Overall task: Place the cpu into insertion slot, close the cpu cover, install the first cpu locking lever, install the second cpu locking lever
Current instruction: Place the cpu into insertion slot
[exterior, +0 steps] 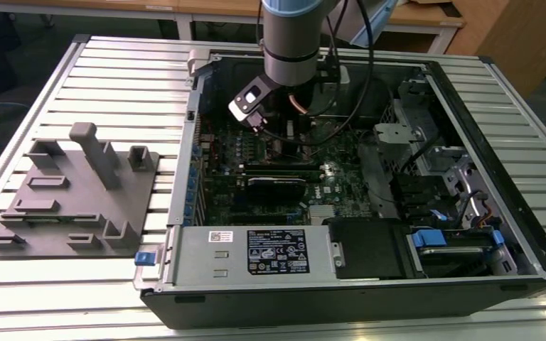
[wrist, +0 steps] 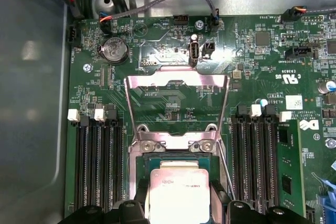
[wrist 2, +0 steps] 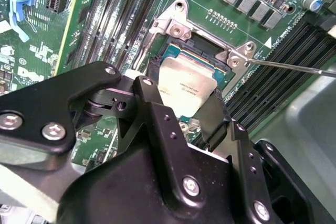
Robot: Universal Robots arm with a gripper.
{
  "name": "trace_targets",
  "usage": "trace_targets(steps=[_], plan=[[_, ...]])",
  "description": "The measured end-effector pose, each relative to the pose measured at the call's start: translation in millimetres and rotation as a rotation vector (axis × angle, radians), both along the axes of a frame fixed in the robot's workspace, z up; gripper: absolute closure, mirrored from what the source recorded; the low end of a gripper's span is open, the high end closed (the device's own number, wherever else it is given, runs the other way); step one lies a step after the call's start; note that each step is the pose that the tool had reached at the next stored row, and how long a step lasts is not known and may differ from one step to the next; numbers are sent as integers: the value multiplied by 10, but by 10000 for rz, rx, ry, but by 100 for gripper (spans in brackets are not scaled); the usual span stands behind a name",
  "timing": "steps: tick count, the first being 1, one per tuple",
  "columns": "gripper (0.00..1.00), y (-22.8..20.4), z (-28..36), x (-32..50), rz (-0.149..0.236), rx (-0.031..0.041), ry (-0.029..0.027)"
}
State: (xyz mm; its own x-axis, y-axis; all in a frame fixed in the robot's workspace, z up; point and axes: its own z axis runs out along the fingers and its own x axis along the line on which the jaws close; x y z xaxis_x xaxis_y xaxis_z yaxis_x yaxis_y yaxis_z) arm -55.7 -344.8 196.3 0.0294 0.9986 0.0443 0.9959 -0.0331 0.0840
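The cpu (wrist: 178, 192), a small square chip with a silver-grey top, sits between my gripper's black fingers (wrist: 140, 203) directly over the insertion slot (wrist: 173, 159). In the second wrist view the cpu (wrist 2: 186, 85) lies level in or just above the slot's rim (wrist 2: 184, 51), and my gripper (wrist 2: 184, 106) is shut on its two opposite edges. The cpu cover (wrist: 177, 81), a thin silvery frame, is flipped open away from the slot. A thin wire locking lever (wrist 2: 294, 66) sticks out unlatched beside the slot. In the exterior view the arm (exterior: 292, 42) reaches down into the computer case.
Black memory slots (wrist: 97, 166) flank the socket on both sides. Cables (wrist: 152, 1) hang over the green motherboard (exterior: 254, 192) near the case wall. The open case (exterior: 500, 213) holds a silver box and drive bays. A grey fixture plate (exterior: 74, 206) lies on the table at the exterior view's left.
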Motion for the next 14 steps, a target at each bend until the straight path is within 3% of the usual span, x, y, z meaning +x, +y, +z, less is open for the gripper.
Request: trace_targets(steps=[14], plan=[[46, 10, -17, -5, 1, -1, 1]])
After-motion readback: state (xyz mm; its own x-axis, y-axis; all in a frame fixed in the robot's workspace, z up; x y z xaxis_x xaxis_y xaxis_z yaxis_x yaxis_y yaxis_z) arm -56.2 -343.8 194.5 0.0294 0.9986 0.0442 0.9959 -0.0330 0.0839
